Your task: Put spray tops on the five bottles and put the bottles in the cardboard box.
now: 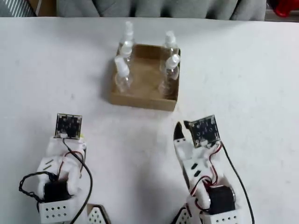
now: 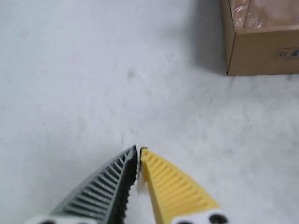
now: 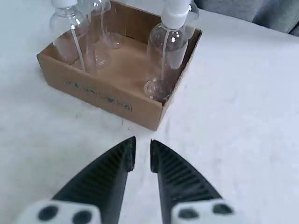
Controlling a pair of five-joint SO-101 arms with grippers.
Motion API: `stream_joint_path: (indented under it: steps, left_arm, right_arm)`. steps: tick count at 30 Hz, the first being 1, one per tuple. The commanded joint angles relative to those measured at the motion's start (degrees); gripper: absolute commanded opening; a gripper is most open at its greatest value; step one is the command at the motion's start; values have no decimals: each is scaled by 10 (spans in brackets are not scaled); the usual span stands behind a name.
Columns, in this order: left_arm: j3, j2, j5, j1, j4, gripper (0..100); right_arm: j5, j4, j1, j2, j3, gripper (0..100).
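Standing upright inside the cardboard box (image 1: 144,101), all five spray bottles (image 1: 122,77) carry their tops (image 1: 120,63). Left gripper (image 2: 139,150): fingers closed tip to tip, empty, over bare counter (image 2: 70,70). Right gripper (image 3: 142,142): fingers parted by a narrow gap, empty, just short of the box. Risk: a further advance by the right arm could nudge the box and topple the tall bottles.

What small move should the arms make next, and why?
Probably none: I would leave both arms parked. In the high view, five bottles with white spray tops seem to stand inside the cardboard box. The left hand is shut and empty. The right hand is slightly open and empty, short of the box.
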Motion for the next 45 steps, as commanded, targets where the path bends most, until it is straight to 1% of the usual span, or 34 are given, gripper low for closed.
stream_joint_path:
  steps: [1, 4, 6, 9, 14, 17, 21, 24, 28, 30, 33, 37, 39, 42, 45]
  left_arm:
    - [-2, -6, -4, -3, -7, 24]
    - [-2, -6, -4, -3, -6, 24]
    - [-2, -6, -4, -3, -6, 24]
    - [-2, -6, -4, -3, -6, 24]
    - [-2, -6, -4, -2, 4, 24]
    - [-2, -6, -4, 11, 20, 24]
    - [-2, -6, -4, 21, 31, 24]
    - [-2, -6, -5, 22, 42, 24]
    - [-2, -6, -56, 25, 54, 22]
    - [-2, -6, -71, 44, 60, 22]
    - [-2, -6, -72, 67, 62, 23]
    - [-2, -6, -71, 73, 67, 23]
    - [-2, -6, -69, 73, 95, 23]
    - [-2, -6, -69, 71, 181, 23]
    - [-2, -7, -69, 69, 181, 23]
  right_arm:
    - [5, 25, 39, 5, -6, 16]
    - [5, 55, 78, 7, -4, 16]
    - [5, 82, 89, 7, -4, 16]
    - [5, 94, 95, 7, -2, 16]
    - [5, 70, 60, 6, 83, 17]
    - [1, 34, 57, 6, 150, 16]
    - [1, 32, 58, 2, 152, 16]
    - [1, 58, 53, -3, 152, 16]
    - [1, 69, 41, -3, 152, 16]
    - [1, 77, 30, -2, 152, 16]
    - [3, 97, 16, -2, 152, 16]
    - [4, 125, -2, -2, 152, 17]
    - [4, 129, -2, -3, 152, 17]
    - [2, 136, -2, 0, 152, 16]
    - [4, 144, -2, -3, 152, 16]
